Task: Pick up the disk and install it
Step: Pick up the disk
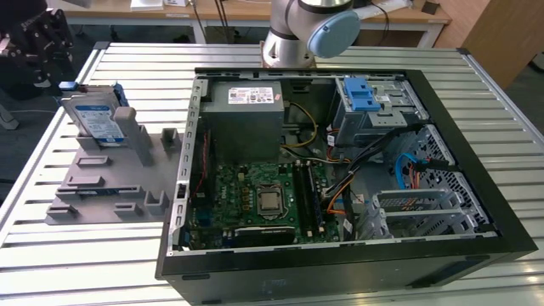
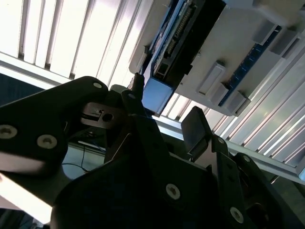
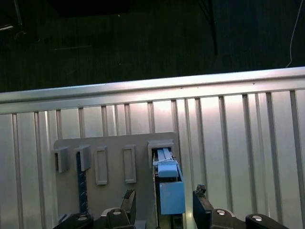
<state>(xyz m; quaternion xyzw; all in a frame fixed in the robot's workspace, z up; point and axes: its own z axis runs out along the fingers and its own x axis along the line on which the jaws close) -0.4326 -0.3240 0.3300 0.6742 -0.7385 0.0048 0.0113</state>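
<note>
Print on the disk (image 1: 95,120) unreadable

Open space above the disk (image 1: 95,121); grey holder post (image 1: 126,126) just beside it

This was a robotics lab or workshop. An open computer case (image 1: 340,271) lay on a slatted aluminium table (image 1: 85,268), its motherboard (image 1: 255,191) and wiring exposed. Directly behind the case rose the base of a robot arm (image 1: 293,38), and further behind it stood wooden desks (image 1: 238,11). Beside the case, on the exterior view's left, a grey fixture (image 1: 102,185) propped up the disk (image 1: 93,121).
</note>
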